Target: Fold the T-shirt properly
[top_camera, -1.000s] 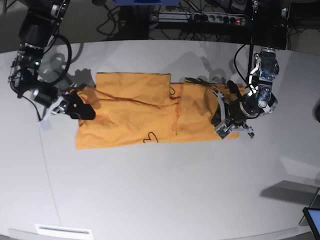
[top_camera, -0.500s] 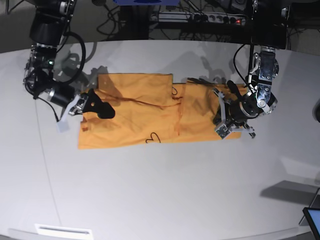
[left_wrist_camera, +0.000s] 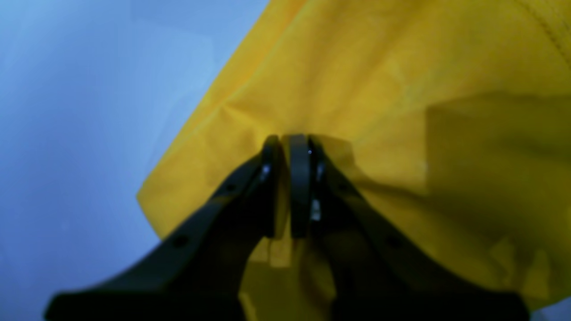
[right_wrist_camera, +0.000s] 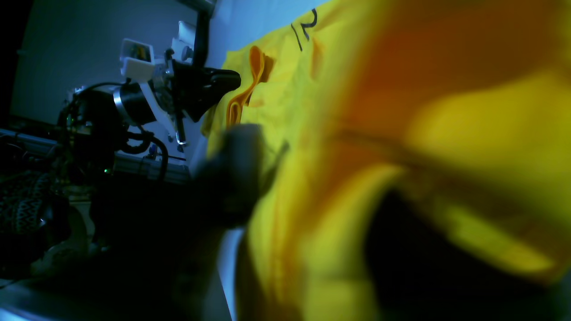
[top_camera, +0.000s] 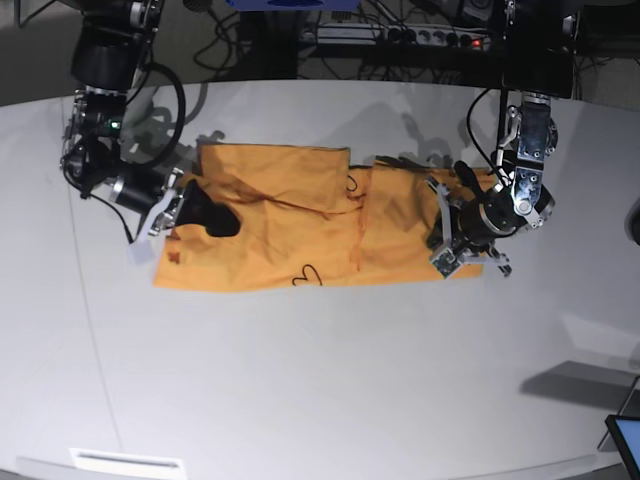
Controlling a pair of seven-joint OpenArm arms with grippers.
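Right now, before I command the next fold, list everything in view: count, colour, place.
T-shirt: one, orange-yellow, partly folded, lying across the middle of the table.
Marks: a few, dark, on the shirt's near edge and centre.
Table: one, white, under everything.
Power strip: one, dark, behind the table's far edge.
Screen corner: one, blue, bottom right of the base view.
Left pincer: one, black, shut on the shirt's end.
Right pincer: one, black, closing on the shirt's opposite end.
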